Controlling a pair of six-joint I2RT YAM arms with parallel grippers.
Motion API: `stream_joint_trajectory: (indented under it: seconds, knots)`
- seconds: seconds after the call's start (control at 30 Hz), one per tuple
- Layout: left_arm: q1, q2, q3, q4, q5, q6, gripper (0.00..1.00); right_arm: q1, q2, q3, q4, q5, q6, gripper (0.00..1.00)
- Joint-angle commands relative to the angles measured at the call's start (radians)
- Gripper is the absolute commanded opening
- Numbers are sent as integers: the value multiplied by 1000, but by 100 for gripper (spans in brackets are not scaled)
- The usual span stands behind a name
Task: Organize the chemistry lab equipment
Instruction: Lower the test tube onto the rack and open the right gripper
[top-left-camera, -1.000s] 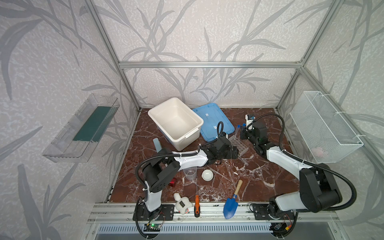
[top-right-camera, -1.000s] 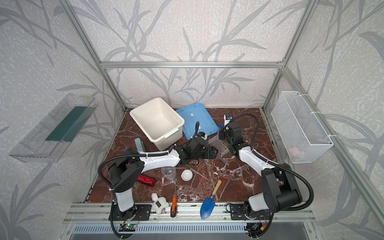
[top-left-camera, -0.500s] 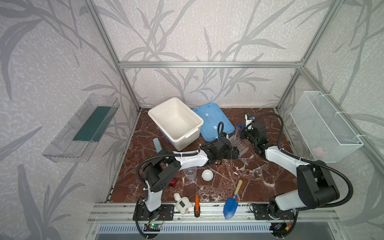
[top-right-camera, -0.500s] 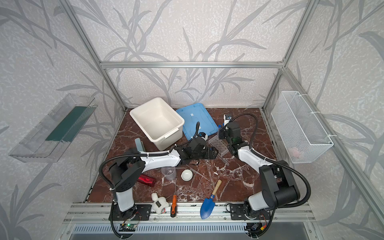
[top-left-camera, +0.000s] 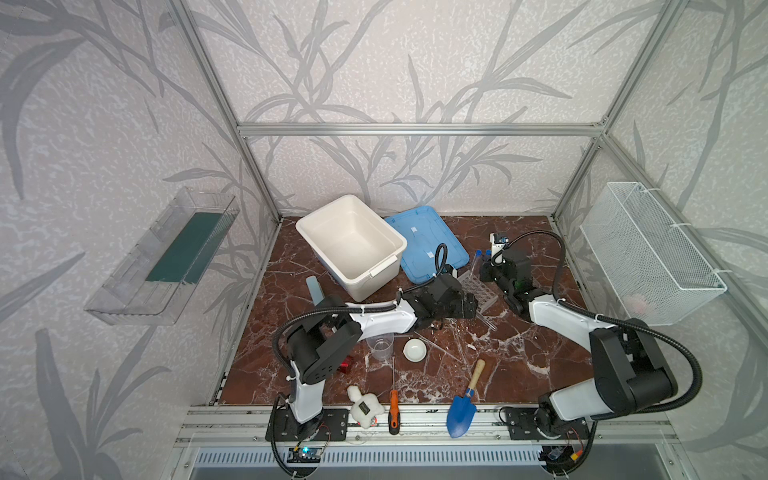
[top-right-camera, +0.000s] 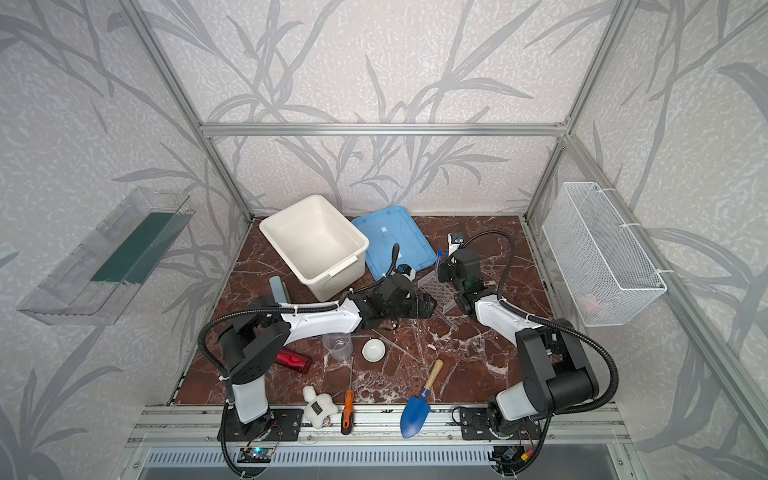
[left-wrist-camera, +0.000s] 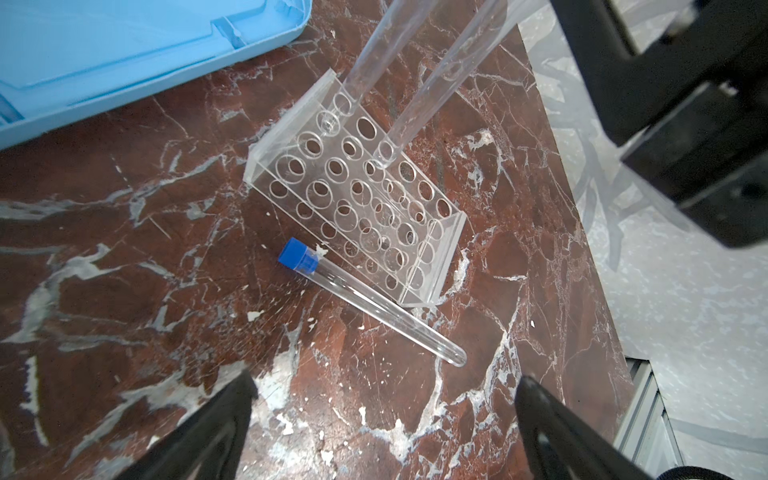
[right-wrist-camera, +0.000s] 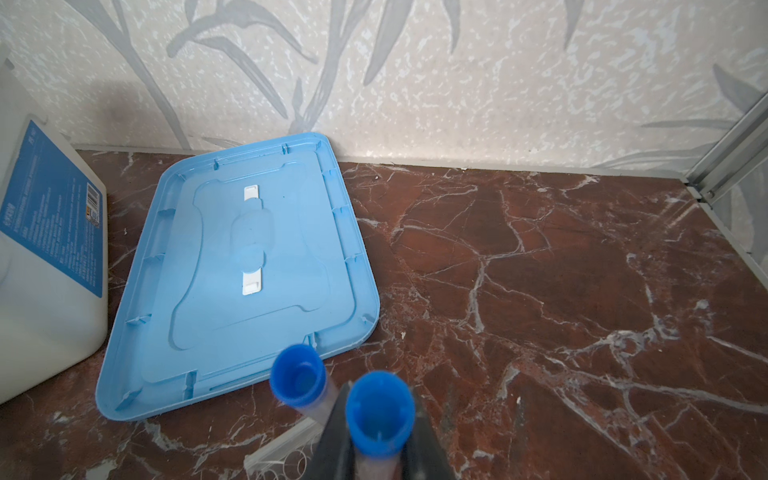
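The clear grid rack (left-wrist-camera: 353, 195) stands on the marble floor right of centre, seen in both top views (top-left-camera: 478, 289) (top-right-camera: 436, 291). Two blue-capped test tubes stand in it. My right gripper (right-wrist-camera: 380, 453) is shut on one test tube (right-wrist-camera: 380, 409); the other standing tube (right-wrist-camera: 297, 376) is free beside it. A third tube (left-wrist-camera: 374, 305) lies flat on the floor along the rack's side. Just short of it, my left gripper (left-wrist-camera: 384, 380) hovers open and empty. The clear beaker (top-left-camera: 380, 345), white dish (top-left-camera: 414, 349) and thin clear rods (top-left-camera: 436, 347) sit nearer the front.
A white bin (top-left-camera: 351, 245) and a blue lid (top-left-camera: 426, 241) lie at the back. Along the front edge are a blue trowel (top-left-camera: 463, 409), an orange-handled screwdriver (top-left-camera: 394, 411) and a plush toy (top-left-camera: 365, 409). A red object (top-right-camera: 293, 359) lies by the left arm. A wire basket (top-left-camera: 648, 249) hangs on the right wall.
The right arm has shifted very slightly with the tube still in its grip. The left arm and the things on the floor have not moved.
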Motion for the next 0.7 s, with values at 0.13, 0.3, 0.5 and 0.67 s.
stream_joint_trajectory:
  seconds: [0.13, 0.3, 0.5, 0.67]
  knots:
    - [3, 12, 7, 18, -22, -8, 99, -2, 12, -43, 72, 21, 4, 19]
    - [2, 13, 23, -39, -65, -15, 99, -2, 4, -45, 55, 15, 14, 28]
    - [-8, 17, 68, -152, -122, -19, 99, -2, -41, -61, 13, 44, 51, 44]
    - [-53, 47, 175, -335, -208, -26, 99, -6, -134, -8, -242, 37, 149, 89]
